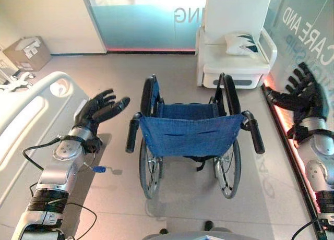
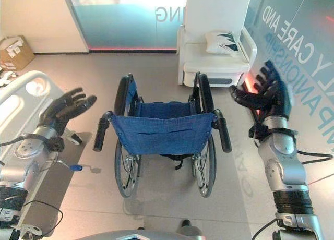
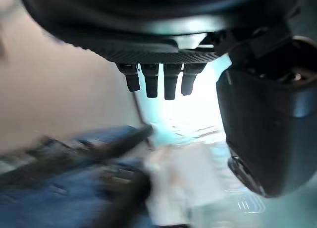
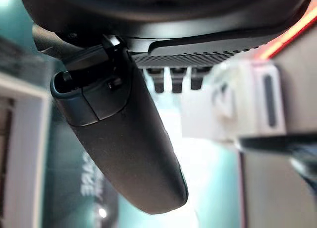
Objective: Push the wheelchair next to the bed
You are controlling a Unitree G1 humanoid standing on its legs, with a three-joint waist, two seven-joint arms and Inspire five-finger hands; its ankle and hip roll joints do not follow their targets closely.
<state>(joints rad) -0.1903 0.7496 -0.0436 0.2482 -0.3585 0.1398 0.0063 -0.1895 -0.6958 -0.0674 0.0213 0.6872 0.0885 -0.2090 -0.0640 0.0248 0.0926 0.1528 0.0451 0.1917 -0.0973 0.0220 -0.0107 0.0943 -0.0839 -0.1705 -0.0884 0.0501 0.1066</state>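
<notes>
Wheelchair [image 1: 190, 135] is standing on the grey floor [image 1: 115, 78] in the middle of the room, its blue sling back facing the camera and its two black push handles pointing back toward the robot, with neither hand touching them. Going from the left, the white bed [image 1: 31, 115] is lying along the left side, and a cardboard box [image 1: 28, 52] is sitting on the floor against the far wall beyond it. The left hand [image 1: 99, 110] is hovering between the bed and the left push handle [image 1: 132, 135], fingers spread and relaxed, holding nothing; its wrist view is showing the fingers [image 3: 157, 82] hanging straight over a blurred stretch of blue fabric and a dark bar of the chair. Beyond the wheelchair, a white armchair [image 1: 235, 47] with a patterned cushion [image 1: 241, 44] is standing against the frosted glass wall. The right hand [image 2: 266, 96] is raised well apart from the right push handle [image 2: 223, 131], fingers splayed wide and empty. Its wrist view is showing the thumb [image 4: 124, 139] jutting out large beside short straight fingers, with the white armchair blurred past them.
</notes>
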